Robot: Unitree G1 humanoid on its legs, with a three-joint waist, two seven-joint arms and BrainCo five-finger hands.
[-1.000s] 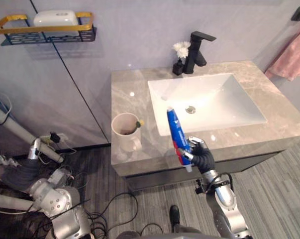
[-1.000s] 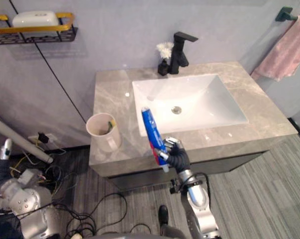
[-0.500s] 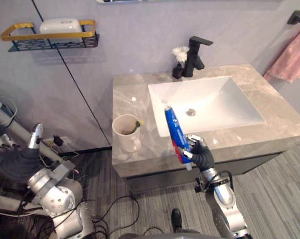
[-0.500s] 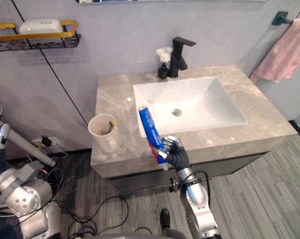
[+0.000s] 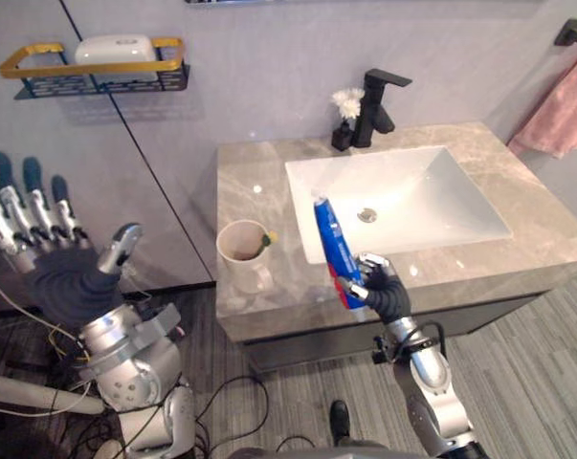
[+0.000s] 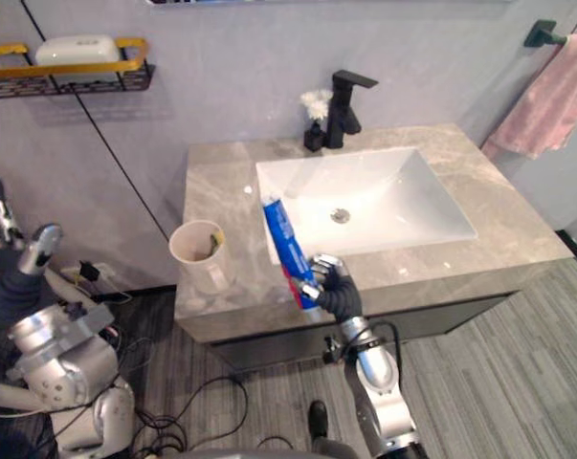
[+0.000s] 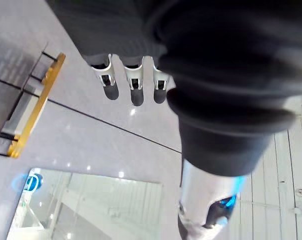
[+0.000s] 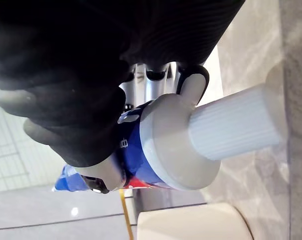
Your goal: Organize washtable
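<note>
The right hand (image 5: 384, 294) grips the toothpaste tube (image 5: 332, 251) by its stiff cap end, near the cup (image 5: 242, 251), probably the safest hold on a light, squashy body, while the left hand (image 5: 63, 282) rises spread

R hand (image 5: 384, 295) is covering part of toothpaste tube (image 5: 329, 239); pink towel (image 5: 562, 107) is getting cut by frame edge; cup (image 5: 236, 275) contents too small to ID.

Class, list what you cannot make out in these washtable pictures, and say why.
Cup contents: one yellow-tipped item, too small in the eye views to identify.
Towel: cut off by the eye views' right edge.
Toothpaste tube: its lower part is partly hidden by the right hand.
White item on the wall shelf: too small to name.
</note>
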